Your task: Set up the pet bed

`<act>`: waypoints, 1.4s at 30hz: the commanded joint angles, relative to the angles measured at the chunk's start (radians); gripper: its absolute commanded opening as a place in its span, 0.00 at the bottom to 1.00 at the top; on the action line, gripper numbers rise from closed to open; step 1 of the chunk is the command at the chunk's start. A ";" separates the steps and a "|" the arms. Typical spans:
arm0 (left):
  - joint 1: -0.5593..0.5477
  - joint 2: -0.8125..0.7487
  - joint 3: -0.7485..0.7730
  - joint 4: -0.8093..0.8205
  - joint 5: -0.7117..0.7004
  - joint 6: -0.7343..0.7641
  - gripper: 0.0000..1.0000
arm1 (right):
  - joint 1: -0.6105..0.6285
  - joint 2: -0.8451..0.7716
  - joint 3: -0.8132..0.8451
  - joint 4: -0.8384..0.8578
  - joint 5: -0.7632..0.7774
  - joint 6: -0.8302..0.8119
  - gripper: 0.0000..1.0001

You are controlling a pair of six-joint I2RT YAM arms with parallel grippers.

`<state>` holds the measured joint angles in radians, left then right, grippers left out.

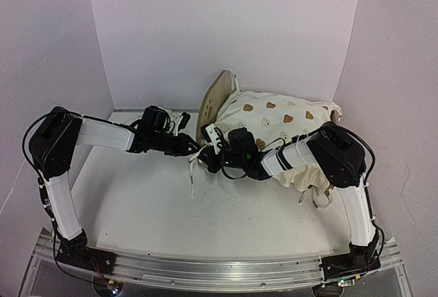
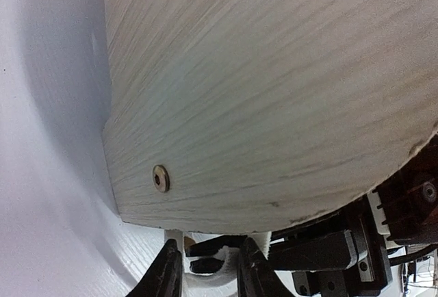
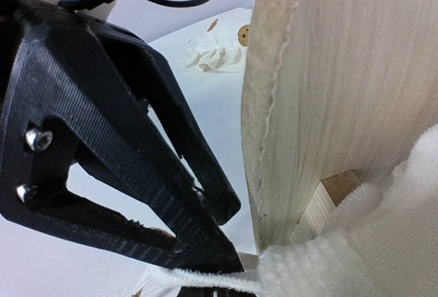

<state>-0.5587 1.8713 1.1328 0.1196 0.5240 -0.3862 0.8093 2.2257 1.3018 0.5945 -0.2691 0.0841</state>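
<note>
The pet bed lies tipped on the white table, its rounded plywood headboard (image 1: 216,100) facing left. That board fills the left wrist view (image 2: 274,92). The bear-print cushion (image 1: 277,115) covers most of the bed. Both grippers meet at the headboard's lower corner. My right gripper (image 1: 211,158) is shut on a white cushion tie (image 2: 226,269); its black fingertips (image 2: 205,246) show under the board. My left gripper (image 2: 210,273) stands open around that tie and those fingertips, its fingers (image 2: 168,269) apart. In the right wrist view the tie (image 3: 226,280) runs past the board edge (image 3: 274,126).
A small crumpled bear-print cloth piece (image 3: 213,56) lies on the table behind the left arm (image 1: 102,133). White walls close in the back and both sides. The aluminium rail (image 1: 219,269) carrying the arm bases runs along the near edge.
</note>
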 commanded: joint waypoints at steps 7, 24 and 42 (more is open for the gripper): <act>-0.037 0.037 0.064 0.018 0.078 -0.023 0.25 | -0.010 -0.027 0.001 0.048 0.006 -0.027 0.00; -0.037 -0.070 -0.007 0.046 -0.030 -0.034 0.00 | -0.007 -0.150 -0.102 -0.119 0.063 0.243 0.33; -0.066 -0.104 -0.036 0.152 -0.064 -0.113 0.00 | 0.120 -0.034 -0.116 0.137 0.114 0.335 0.62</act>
<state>-0.6170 1.8317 1.0962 0.2001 0.4854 -0.4843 0.8955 2.1429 1.1416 0.6086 -0.2768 0.3916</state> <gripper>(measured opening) 0.028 0.639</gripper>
